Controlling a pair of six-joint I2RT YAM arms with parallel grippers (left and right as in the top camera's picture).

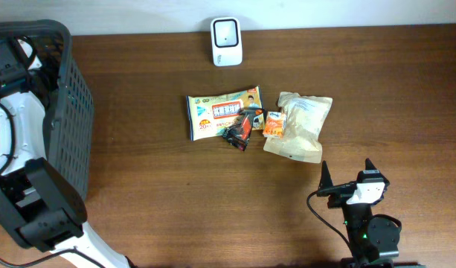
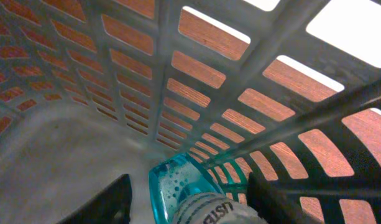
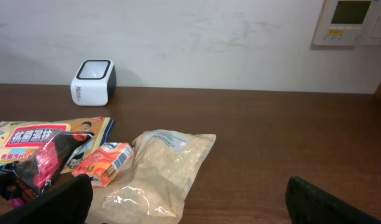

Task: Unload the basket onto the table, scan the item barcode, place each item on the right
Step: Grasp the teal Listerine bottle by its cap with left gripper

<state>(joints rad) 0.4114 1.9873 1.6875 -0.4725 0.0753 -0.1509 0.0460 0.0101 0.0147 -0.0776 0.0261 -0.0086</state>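
The left gripper (image 2: 190,186) stood inside the dark grey plastic lattice basket (image 1: 73,112) at the left edge of the brown wooden table (image 1: 175,201); in the left wrist view its two black fingers (image 2: 109,202) flanked a translucent teal bottle with a grey printed cap (image 2: 168,186), which lay on the basket floor against the lattice wall; the fingers were apart on either side of the bottle, but whether they pressed on it could not be told.

The right gripper (image 1: 347,167) hung over the table near its front right edge; its jaws were spread wide with nothing between them.

The white box-shaped barcode scanner (image 1: 227,41) stood at the far edge of the table, well apart from the basket.

Four packets lay grouped at mid-table, between the scanner and the right gripper:
- a flat cream-yellow printed pack (image 1: 220,110) with a red label;
- a small black-and-red packet (image 1: 239,128), overlapping the lower edge of that pack;
- a small orange sachet (image 1: 274,123), just beside it;
- a pale beige pouch (image 1: 302,128), under the sachet's right side.
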